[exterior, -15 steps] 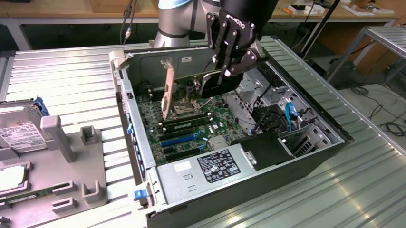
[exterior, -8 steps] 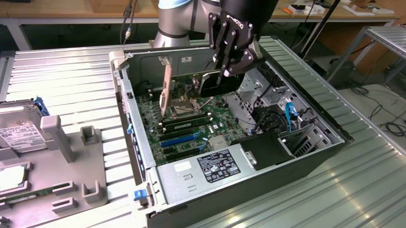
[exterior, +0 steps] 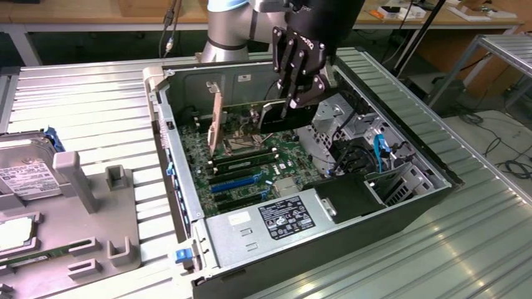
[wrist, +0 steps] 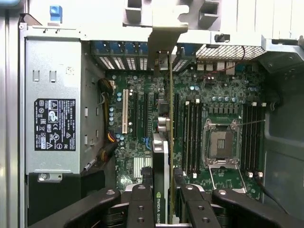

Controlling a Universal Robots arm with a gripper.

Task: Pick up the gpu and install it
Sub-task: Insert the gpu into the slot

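Gripper (exterior: pixel 293 104) is above the open computer case (exterior: pixel 191 84), and it has the gpu (exterior: pixel 278 118) pinched between its black fingers (exterior: pixel 291 62): jaws narrow, closed on the card's two flat sides.

Over to the wrist view. The gripper (wrist: pixel 165 202) sits astride the gpu (wrist: pixel 160 161), which runs edge-on away from the fingers (wrist: pixel 140 204) toward the case's rear wall, with a green logo on the card's black face showing between them. The silver bracket (wrist: pixel 164 42) is up at the row of slot openings in that rear wall.

The card hangs over the case's motherboard (wrist: pixel 199 90), lined up along the expansion slots. It sits between the power supply (wrist: pixel 52 123) at one side of the case and the bare CPU socket (wrist: pixel 221 142) toward the other. Has its lower edge met a slot? I cannot tell.

In the exterior view, the power supply (exterior: pixel 275 218) sits in the case's near corner, and a blue cable (exterior: pixel 380 146) loops over the drive bays at the case's side on the exterior view's right.

Outside the case, on the exterior view's left, a grey fixture tray (exterior: pixel 91 205) carries a hard drive (exterior: pixel 25 174) and a memory stick (exterior: pixel 37 255), both well apart from the gripper. Case and tray stand on a ribbed metal table (exterior: pixel 465 249).
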